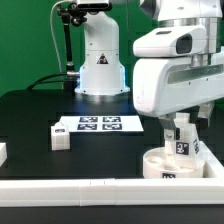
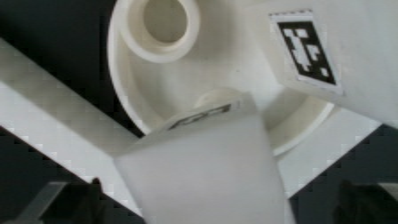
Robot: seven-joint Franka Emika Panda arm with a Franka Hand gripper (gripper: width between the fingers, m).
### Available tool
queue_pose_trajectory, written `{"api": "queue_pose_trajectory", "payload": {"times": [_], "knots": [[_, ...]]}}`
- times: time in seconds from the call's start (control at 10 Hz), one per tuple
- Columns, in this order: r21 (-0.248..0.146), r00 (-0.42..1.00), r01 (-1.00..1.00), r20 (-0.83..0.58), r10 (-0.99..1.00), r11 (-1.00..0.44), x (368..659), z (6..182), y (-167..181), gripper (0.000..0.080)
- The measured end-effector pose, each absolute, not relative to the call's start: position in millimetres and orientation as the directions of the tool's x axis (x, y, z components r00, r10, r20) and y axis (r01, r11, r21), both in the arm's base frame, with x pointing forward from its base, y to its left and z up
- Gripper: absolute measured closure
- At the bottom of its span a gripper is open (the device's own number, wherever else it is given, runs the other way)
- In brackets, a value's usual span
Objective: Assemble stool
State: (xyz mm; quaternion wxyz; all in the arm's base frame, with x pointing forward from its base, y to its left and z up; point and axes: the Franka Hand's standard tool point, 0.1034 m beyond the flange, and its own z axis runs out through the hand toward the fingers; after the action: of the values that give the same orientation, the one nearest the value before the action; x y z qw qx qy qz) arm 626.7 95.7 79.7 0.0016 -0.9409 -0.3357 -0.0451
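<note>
The stool's round white seat [image 1: 160, 166] lies at the exterior view's right front, against the border rail. In the wrist view the seat [image 2: 143, 70] shows a round hole. One leg block [image 1: 182, 143] with a marker tag stands on the seat. My gripper [image 1: 186, 126] hangs right over it, open. In the wrist view that leg [image 2: 199, 165] sits between my dark fingers [image 2: 68, 200], with gaps on both sides. A second tagged leg [image 2: 317, 55] stands on the seat beside it. Another leg block [image 1: 60, 137] lies loose on the table at the left.
The marker board [image 1: 98, 124] lies mid-table in front of the robot base [image 1: 100, 60]. A long white border rail [image 1: 90, 190] runs along the front edge and shows as a rail [image 2: 54, 105] beside the seat. A white part [image 1: 2, 152] sits at the left edge.
</note>
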Motion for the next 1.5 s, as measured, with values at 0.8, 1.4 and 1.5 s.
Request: {"api": "queue_pose_trajectory", "payload": {"times": [0.8, 1.4, 1.5], "knots": [[0.018, 0.828, 0.554, 0.085, 0.554, -0.832, 626.8, 77.3, 91.5, 0.0462], [-0.032, 0.996, 0.044, 0.08, 0.041, -0.999, 625.7, 75.7, 93.2, 0.0461], [-0.039, 0.996, -0.054, 0.076, -0.057, -0.998, 625.7, 75.7, 93.2, 0.0461]]}}
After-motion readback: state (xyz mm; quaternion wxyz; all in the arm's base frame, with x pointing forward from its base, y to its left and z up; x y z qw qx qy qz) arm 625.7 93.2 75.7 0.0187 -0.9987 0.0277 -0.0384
